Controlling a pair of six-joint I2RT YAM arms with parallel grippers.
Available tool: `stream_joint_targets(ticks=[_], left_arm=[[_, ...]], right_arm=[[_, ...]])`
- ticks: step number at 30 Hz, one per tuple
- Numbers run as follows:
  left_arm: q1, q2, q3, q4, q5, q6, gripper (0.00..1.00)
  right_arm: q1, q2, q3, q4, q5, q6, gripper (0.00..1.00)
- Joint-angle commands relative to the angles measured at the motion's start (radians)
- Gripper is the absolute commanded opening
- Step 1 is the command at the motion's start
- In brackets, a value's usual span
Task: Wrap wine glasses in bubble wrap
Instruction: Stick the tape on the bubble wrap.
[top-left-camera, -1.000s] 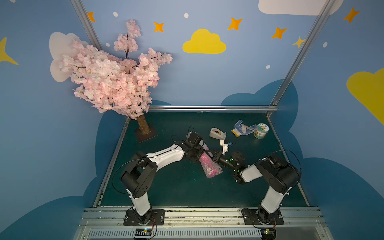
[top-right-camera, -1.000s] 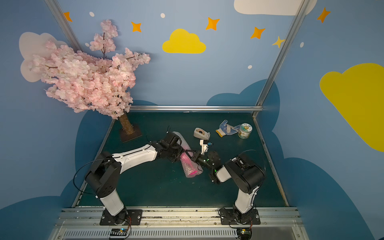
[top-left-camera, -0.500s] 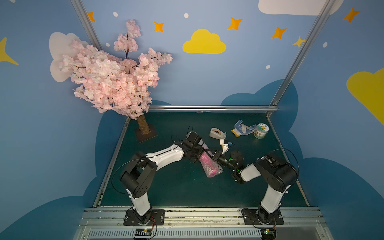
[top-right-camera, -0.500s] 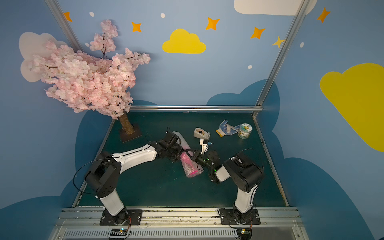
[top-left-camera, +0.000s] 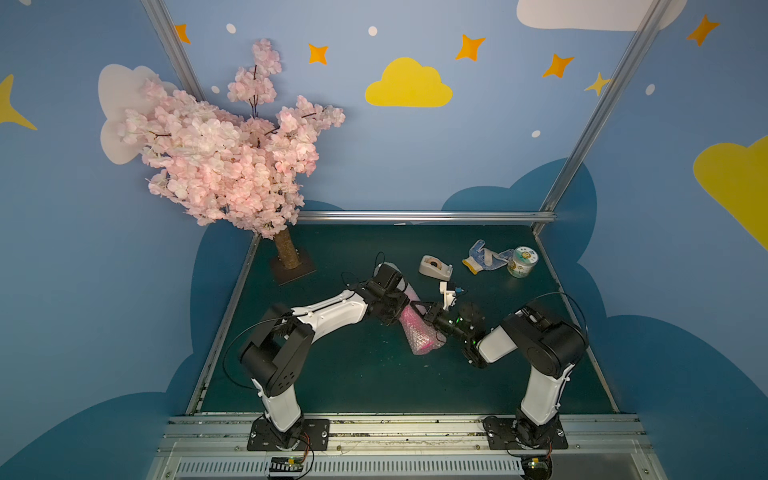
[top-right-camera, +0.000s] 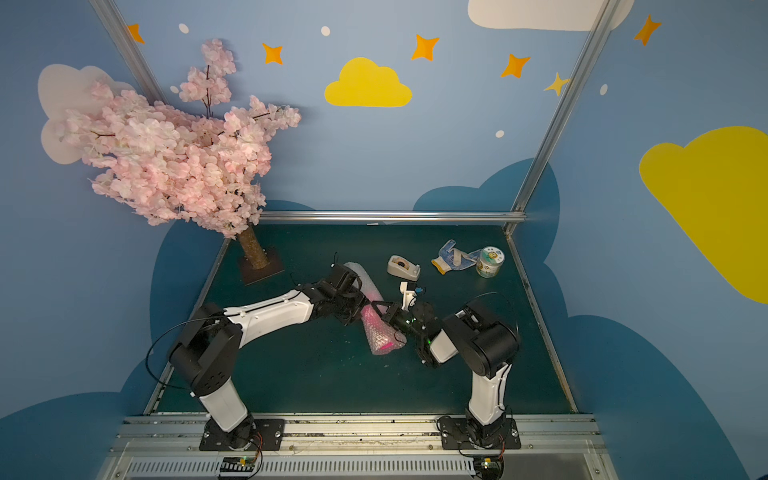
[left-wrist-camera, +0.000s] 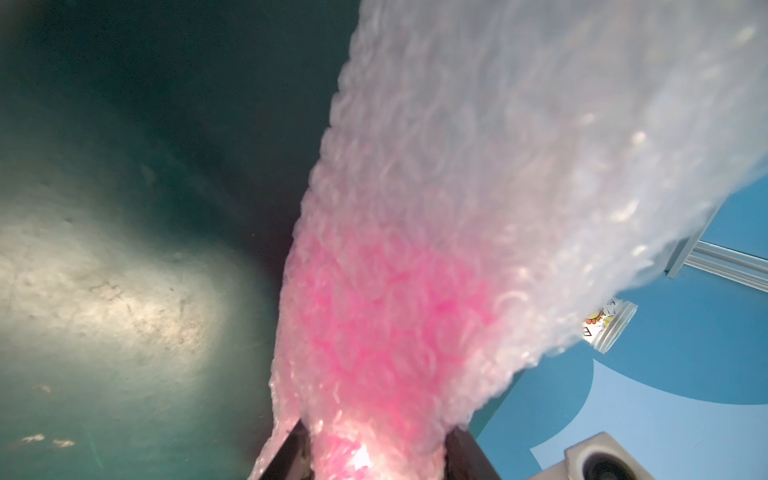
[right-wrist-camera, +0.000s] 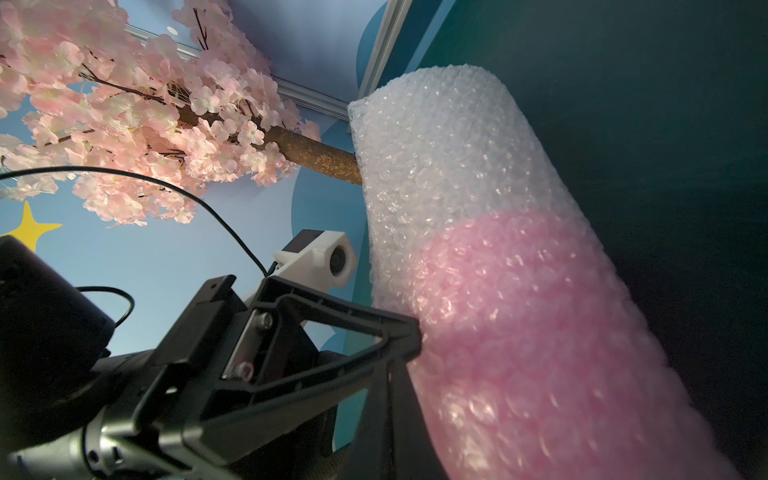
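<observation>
**Top views.** The bubble wrap (top-right-camera: 362, 276) is rolled into a tube around the goblet (top-left-camera: 415, 328). It lies slantwise in the middle of the table (top-left-camera: 340, 374), between the two arms. The far end of the tube reads clear and silvery. The near half glows pink through the bubbles, with a hot-pink streak at the flared near end (the foot, as far as I can tell). The left gripper (top-left-camera: 404, 308) comes in from one side at the tube's middle. The right gripper (top-left-camera: 427, 316) meets it from the opposite side, tips right at the wrap. A tape dispenser (top-left-camera: 435, 266), a glove (top-left-camera: 484, 257) and a small tub (top-left-camera: 522, 262) sit well apart toward the back right. A blossom tree (top-left-camera: 224, 162) stands in the back left corner.

**Left wrist view.** Two dark fingers (left-wrist-camera: 463, 455) stand either side of the pink part, with wrap bulging between them, so the left gripper is clamped on the wrapped goblet. Farther out the wrap blurs to milky white.

**Right wrist view.** The tube runs long and even, pink over the nearer stretch and clear bubbles beyond. One triangular finger of the left gripper presses its tip into the pink zone. The right gripper's jaws are closed (whether they pinch any wrap I cannot tell).
</observation>
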Motion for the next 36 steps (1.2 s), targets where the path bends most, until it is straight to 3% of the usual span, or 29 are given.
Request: stream_joint_targets(ticks=[1,5,15,23,26,36], left_arm=[[0.000,0.010,-0.025,-0.053,-0.002,0.019,0.46],[0.001,0.010,-0.029,-0.053,-0.001,0.024,0.46],[0.000,0.008,-0.027,-0.038,0.005,0.049,0.46],[-0.001,0.012,-0.033,-0.021,0.022,0.064,0.46],[0.001,0.010,-0.035,-0.019,0.022,0.065,0.46],[0.001,0.024,-0.038,-0.012,0.035,0.073,0.44]], right_arm=[[0.005,0.002,0.024,-0.043,-0.006,-0.024,0.00],[0.013,-0.016,0.028,-0.093,0.000,-0.035,0.16],[0.033,-0.130,0.070,-0.369,0.020,-0.143,0.32],[0.026,-0.124,0.094,-0.356,-0.008,-0.122,0.40],[0.023,-0.140,0.089,-0.371,0.011,-0.119,0.53],[-0.001,-0.189,0.122,-0.467,0.009,-0.155,0.58]])
